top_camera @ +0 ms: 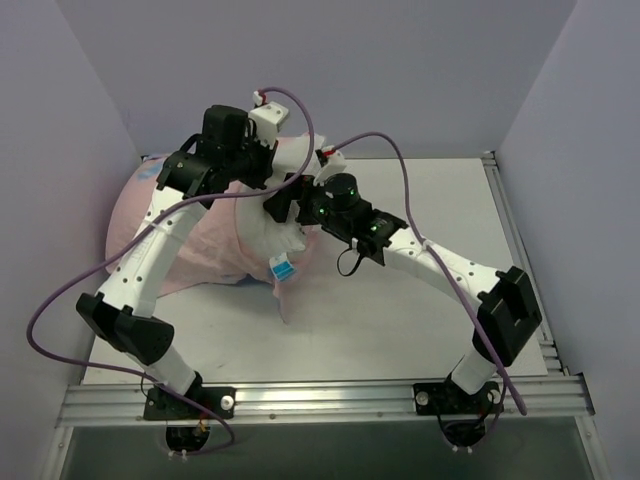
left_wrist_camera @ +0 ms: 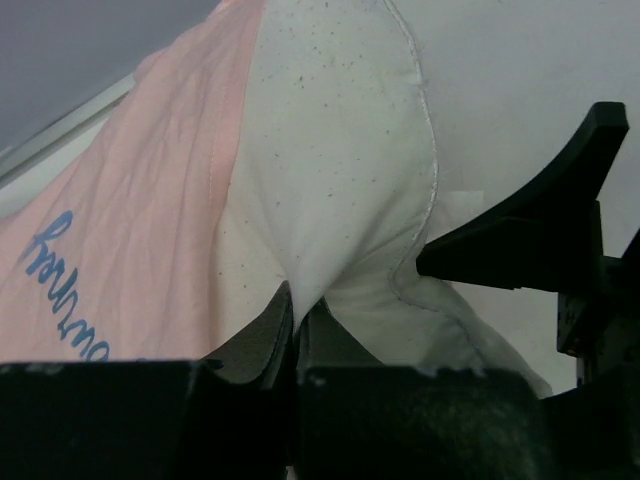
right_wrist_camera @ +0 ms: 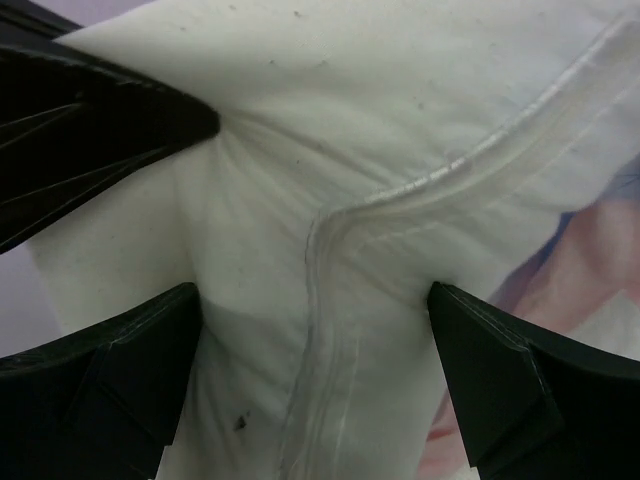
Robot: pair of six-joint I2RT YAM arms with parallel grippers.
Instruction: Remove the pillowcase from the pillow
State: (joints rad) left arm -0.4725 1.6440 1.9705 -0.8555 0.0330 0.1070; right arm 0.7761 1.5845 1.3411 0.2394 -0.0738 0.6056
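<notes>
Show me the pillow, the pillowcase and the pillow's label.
pillow (left_wrist_camera: 330, 180), left wrist view, white speckled middle.
pillowcase (left_wrist_camera: 150, 200), left wrist view, pink wrinkled side.
label (top_camera: 283, 268), top view, tag's centre.

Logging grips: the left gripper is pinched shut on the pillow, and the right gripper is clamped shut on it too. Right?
No: the right gripper is open, jaws apart either side of the pillow, per the right wrist view. The left gripper is shut on the pillow.
</notes>
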